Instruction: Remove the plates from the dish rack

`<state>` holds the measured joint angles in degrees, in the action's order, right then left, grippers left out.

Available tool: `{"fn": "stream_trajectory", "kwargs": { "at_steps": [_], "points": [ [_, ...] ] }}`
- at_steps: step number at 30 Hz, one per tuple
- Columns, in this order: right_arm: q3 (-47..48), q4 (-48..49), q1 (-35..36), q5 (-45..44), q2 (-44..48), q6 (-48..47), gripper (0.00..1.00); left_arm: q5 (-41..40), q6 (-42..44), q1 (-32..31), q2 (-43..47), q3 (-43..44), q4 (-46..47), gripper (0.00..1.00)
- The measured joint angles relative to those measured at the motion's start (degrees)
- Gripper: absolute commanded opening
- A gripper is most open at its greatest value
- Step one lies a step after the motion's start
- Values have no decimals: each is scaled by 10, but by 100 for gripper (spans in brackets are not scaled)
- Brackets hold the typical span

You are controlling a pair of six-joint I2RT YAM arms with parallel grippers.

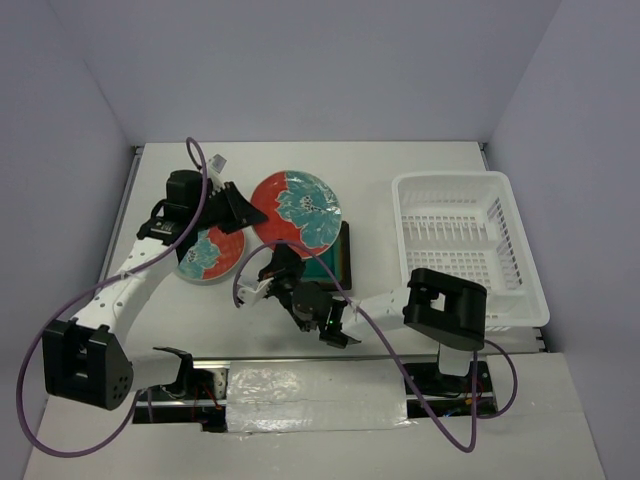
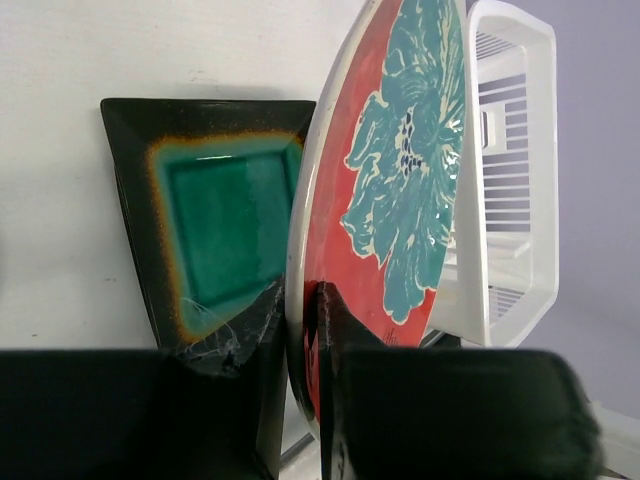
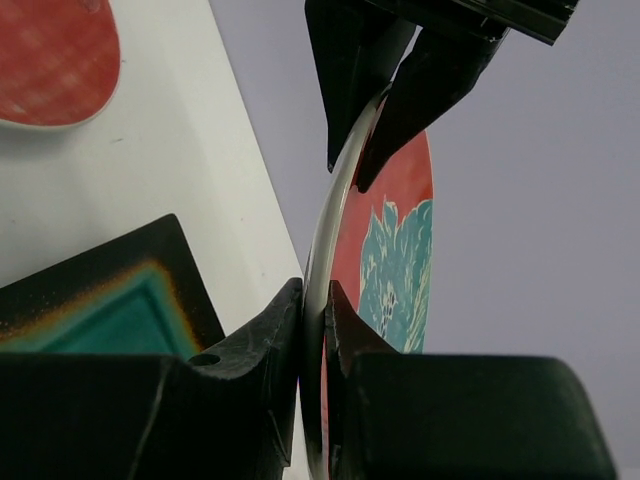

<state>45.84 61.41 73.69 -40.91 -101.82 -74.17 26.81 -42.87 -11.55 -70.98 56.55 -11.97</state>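
A round red-rimmed floral plate (image 1: 298, 207) is held up tilted above the table by both grippers. My left gripper (image 1: 250, 206) is shut on its left rim, seen close in the left wrist view (image 2: 300, 305). My right gripper (image 1: 283, 256) is shut on its near rim, seen close in the right wrist view (image 3: 313, 300). The teal square plate (image 1: 338, 262) lies flat on the table below it. A second round floral plate (image 1: 210, 252) lies flat at the left. The white dish rack (image 1: 465, 245) stands at the right, with no plates showing in it. The amber plate is out of view.
The rack's lattice wall (image 2: 510, 180) stands just beyond the held plate. The left arm's purple cable (image 1: 200, 190) loops over the second round plate. The right arm (image 1: 445, 305) stands at the rack's near left corner. Walls close in the table at the back and sides.
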Motion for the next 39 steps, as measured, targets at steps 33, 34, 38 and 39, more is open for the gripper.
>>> {"fn": "stream_trajectory", "kwargs": {
  "at_steps": [33,34,38,39],
  "points": [
    [-184,-169,131,-17,343,450,57,72,-50,372,-22,-57,57,0],
    [-204,-170,135,-18,368,466,57,71,-48,388,-22,-71,58,0],
    [-266,-170,143,-19,444,521,57,57,-23,414,-19,-114,51,0],
    [-276,-170,143,-19,455,529,57,55,-22,415,-15,-125,52,0]
  ]
}}
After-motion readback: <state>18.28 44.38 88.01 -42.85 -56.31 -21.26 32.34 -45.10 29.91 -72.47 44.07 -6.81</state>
